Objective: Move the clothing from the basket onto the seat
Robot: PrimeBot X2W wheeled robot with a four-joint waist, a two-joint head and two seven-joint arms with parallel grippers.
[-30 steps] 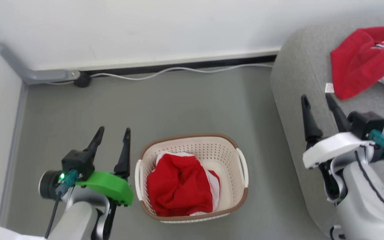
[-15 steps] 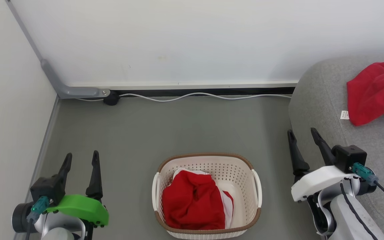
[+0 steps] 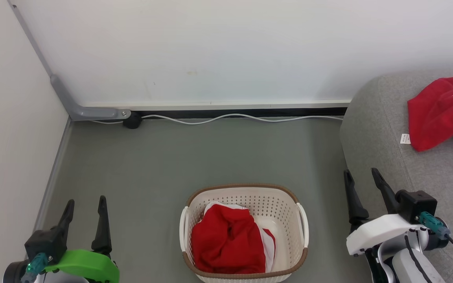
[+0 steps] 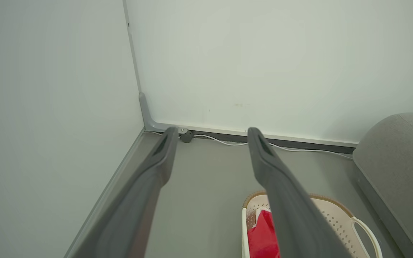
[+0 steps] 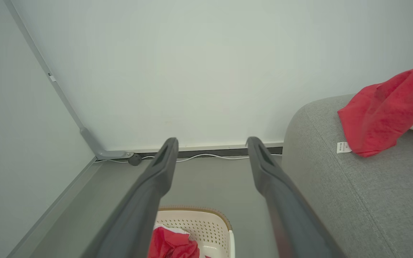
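on the grey floor, centre foreground: one cream perforated laundry basket, brown rim, white side handles, upright. contents: one red garment with white panels, crumpled, lying to its left side. on the grey sofa cushion, right of the basket and apart from it: a second red garment, heaped, with a small white label just beside its near edge. left gripper: lower left, left of the basket, green housing, forearm low, dark fingers pointing towards the wall, spread apart, holding nothing. right gripper: lower right, white housing, pointing the same way and leaning slightly left, parted and empty, by the cushion's rounded front edge; contact cannot be told. along the skirting: one white cable.
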